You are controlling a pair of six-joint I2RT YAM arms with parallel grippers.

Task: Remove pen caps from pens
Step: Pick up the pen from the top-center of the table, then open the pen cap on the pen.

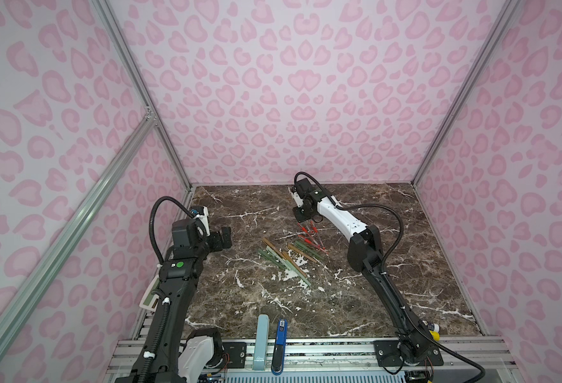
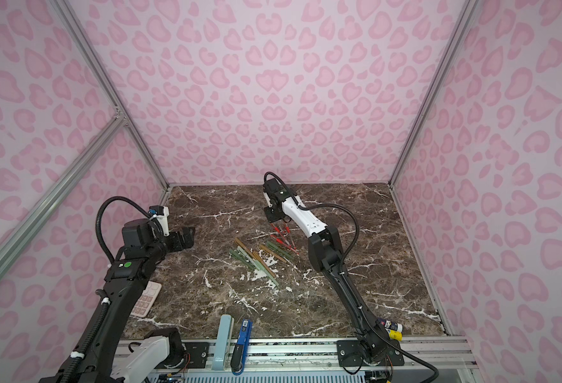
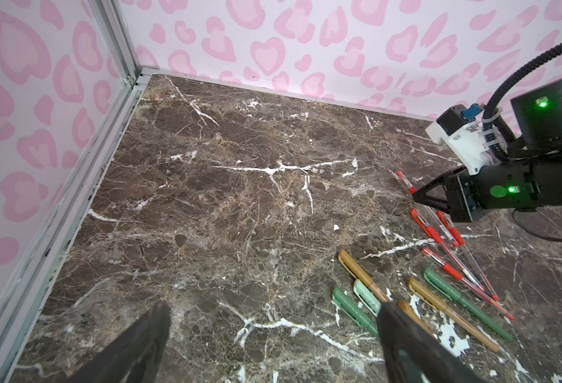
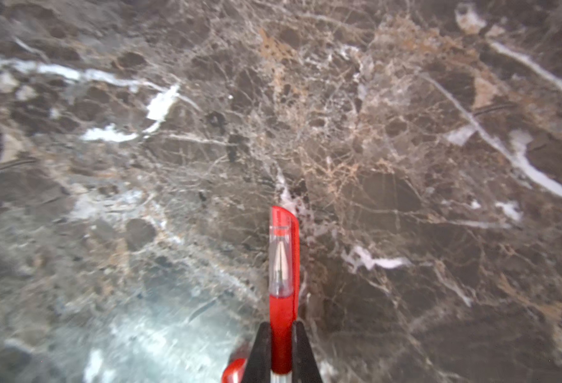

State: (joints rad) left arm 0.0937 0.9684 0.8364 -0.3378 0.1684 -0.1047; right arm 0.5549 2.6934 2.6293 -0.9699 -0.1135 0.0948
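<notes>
A loose heap of pens lies mid-table: thick sage-green and tan ones, with slim red-ended ones behind. In the right wrist view my right gripper is shut on the red grip section of a slim red pen. Its clear, red-clipped pen cap is still on and points away from the jaws. In both top views that gripper sits low at the heap's far end. My left gripper is open and holds nothing, to the left of the heap. Green and tan pens lie by one finger.
A long pale-blue case and a blue-and-black stapler-like tool lie at the front edge. A pink calculator sits under the left arm. A small tube rests by the right arm's base. Pink walls close in three sides.
</notes>
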